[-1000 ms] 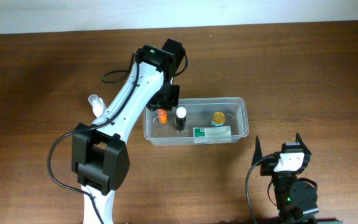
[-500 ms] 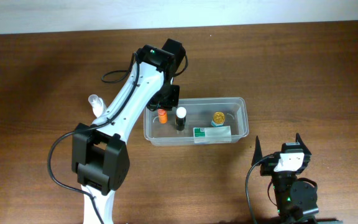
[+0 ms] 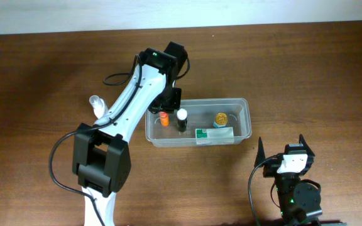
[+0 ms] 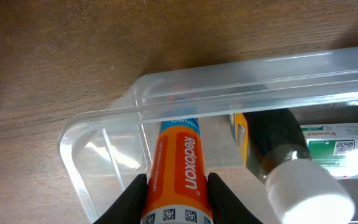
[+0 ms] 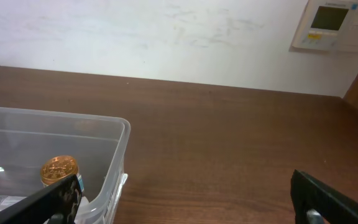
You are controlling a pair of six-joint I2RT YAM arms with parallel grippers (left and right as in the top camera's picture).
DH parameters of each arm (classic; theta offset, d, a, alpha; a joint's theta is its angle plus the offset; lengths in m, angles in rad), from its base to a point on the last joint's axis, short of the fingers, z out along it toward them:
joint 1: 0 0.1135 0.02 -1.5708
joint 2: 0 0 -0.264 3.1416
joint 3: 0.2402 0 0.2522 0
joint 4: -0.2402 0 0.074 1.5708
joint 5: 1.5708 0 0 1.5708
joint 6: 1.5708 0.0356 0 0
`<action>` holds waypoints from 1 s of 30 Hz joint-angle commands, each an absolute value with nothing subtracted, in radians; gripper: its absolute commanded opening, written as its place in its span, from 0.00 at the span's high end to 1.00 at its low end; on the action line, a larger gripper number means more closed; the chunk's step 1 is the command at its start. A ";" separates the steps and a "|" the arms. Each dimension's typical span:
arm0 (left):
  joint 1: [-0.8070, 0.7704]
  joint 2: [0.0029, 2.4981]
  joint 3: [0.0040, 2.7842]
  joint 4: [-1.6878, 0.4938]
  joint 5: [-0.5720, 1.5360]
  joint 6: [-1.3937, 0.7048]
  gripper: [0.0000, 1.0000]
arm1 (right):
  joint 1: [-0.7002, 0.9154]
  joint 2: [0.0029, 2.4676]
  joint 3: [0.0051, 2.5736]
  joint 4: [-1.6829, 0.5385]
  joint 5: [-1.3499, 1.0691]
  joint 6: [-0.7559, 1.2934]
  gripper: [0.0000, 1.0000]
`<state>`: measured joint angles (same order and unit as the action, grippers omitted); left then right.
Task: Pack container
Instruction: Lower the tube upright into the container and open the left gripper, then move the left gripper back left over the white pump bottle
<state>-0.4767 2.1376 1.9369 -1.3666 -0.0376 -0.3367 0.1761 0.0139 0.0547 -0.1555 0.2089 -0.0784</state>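
Observation:
The clear plastic container sits mid-table; it also shows in the left wrist view and the right wrist view. My left gripper is shut on an orange Redoxon tube, holding it inside the container's left end. Next to it stands a dark bottle with a white cap, also seen in the left wrist view. A gold-lidded jar and a green-and-white box lie inside too. My right gripper is open and empty, near the table's front, right of the container.
A small clear bottle with a white cap stands on the table left of the left arm. A black cable loops beside the left arm. A wall with a thermostat lies beyond the table's far edge.
The left gripper has barely moved, with the orange tube in the container. The right arm has not moved.

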 commanded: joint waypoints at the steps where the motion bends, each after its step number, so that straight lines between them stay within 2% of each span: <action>1: -0.480 2.145 1.910 -1.360 -0.053 -0.347 0.87 | 0.170 0.004 0.046 -0.156 0.218 -0.074 0.02; 4: -0.480 2.145 1.910 -1.355 -0.052 -0.347 0.86 | 0.170 0.004 0.046 -0.156 0.218 -0.074 0.02; 8: -0.480 2.145 1.910 -1.354 -0.052 -0.347 0.55 | 0.170 0.004 0.046 -0.156 0.218 -0.074 0.02; 10: -0.480 2.145 1.910 -1.354 -0.051 -0.347 0.50 | 0.170 0.004 0.046 -0.156 0.218 -0.074 0.02; 20: -0.476 2.143 1.962 -1.389 -0.049 -0.347 0.45 | 0.170 0.004 0.046 -0.156 0.218 -0.074 0.01; 30: -0.422 2.137 2.283 -1.570 -0.053 -0.315 0.44 | 0.170 0.004 0.046 -0.156 0.218 -0.074 0.02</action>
